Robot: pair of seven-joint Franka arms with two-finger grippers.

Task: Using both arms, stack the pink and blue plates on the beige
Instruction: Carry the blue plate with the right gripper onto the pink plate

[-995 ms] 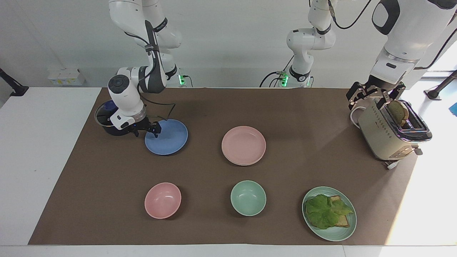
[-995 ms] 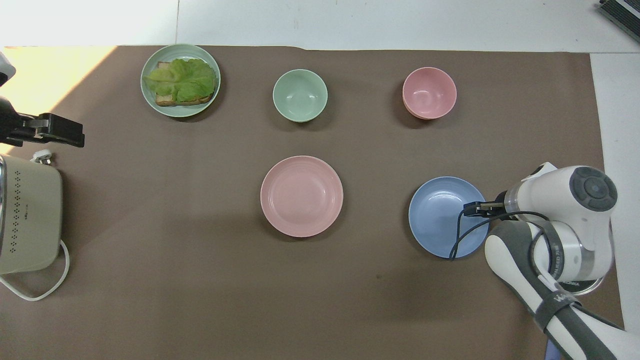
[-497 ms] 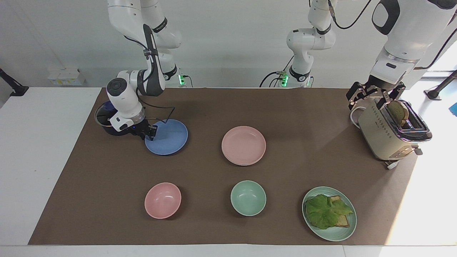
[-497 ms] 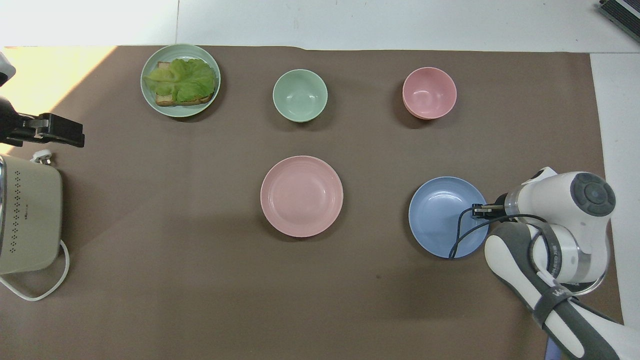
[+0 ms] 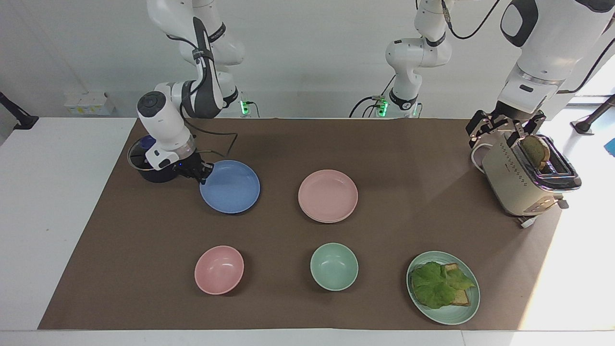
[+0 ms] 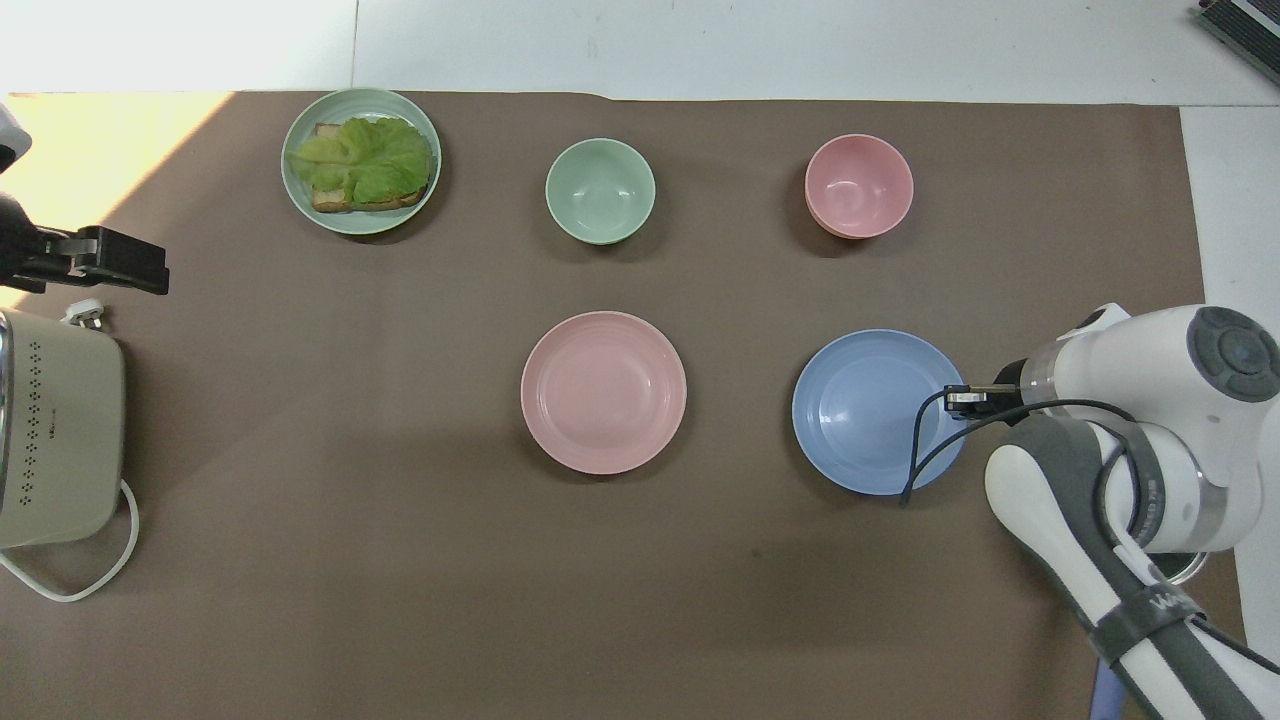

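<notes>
Writing: none legible | right gripper clamps blue plate rim | left gripper spread above toaster

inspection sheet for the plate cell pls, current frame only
Surface: brown mat on a white table.
Job's things: blue plate gripped at its rim; pink plate mid-mat, with a paler rim under it, perhaps beige.
Clutter: pink bowl, green bowl, lettuce plate, toaster, dark pot.
Grippers: right gripper shut on blue plate; left gripper open over toaster, waiting.
Cables: toaster cord; black wrist cable over blue plate.
Surroundings: white wall and another robot arm behind the table.
</notes>
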